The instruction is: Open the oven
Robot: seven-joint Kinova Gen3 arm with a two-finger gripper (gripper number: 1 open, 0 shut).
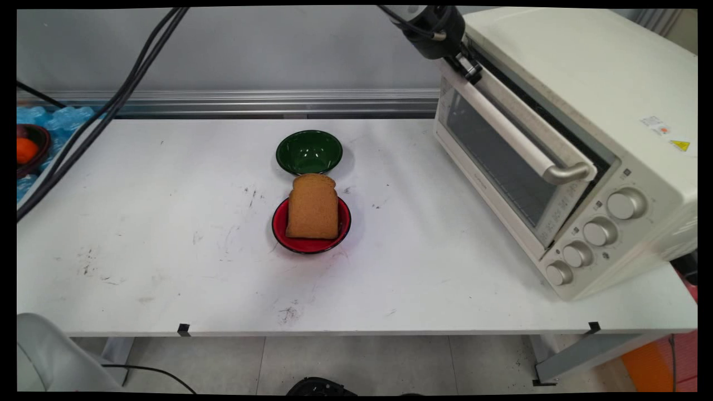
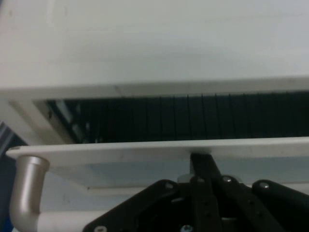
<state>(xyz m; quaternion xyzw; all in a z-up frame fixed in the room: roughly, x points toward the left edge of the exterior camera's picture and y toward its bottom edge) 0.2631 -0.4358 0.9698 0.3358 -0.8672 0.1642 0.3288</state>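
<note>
A cream toaster oven (image 1: pixel 590 78) stands at the table's right, its glass door (image 1: pixel 501 167) tipped slightly ajar, with a dark gap along the top. My gripper (image 1: pixel 470 69) sits at the far end of the door's upper edge, above the long handle (image 1: pixel 518 139). In the hand view the gripper (image 2: pixel 200 162) is shut, its tips touching the door's top edge (image 2: pixel 120 151); the oven's dark opening (image 2: pixel 169 118) lies just beyond, and the handle's metal end (image 2: pixel 26 188) is at the left.
At mid-table a slice of brown bread (image 1: pixel 313 207) lies on a red bowl (image 1: pixel 281 234), with an empty green bowl (image 1: pixel 309 151) just behind. Black cables (image 1: pixel 111 103) hang at the left. A dark bowl with an orange (image 1: pixel 27 150) sits at the far left edge.
</note>
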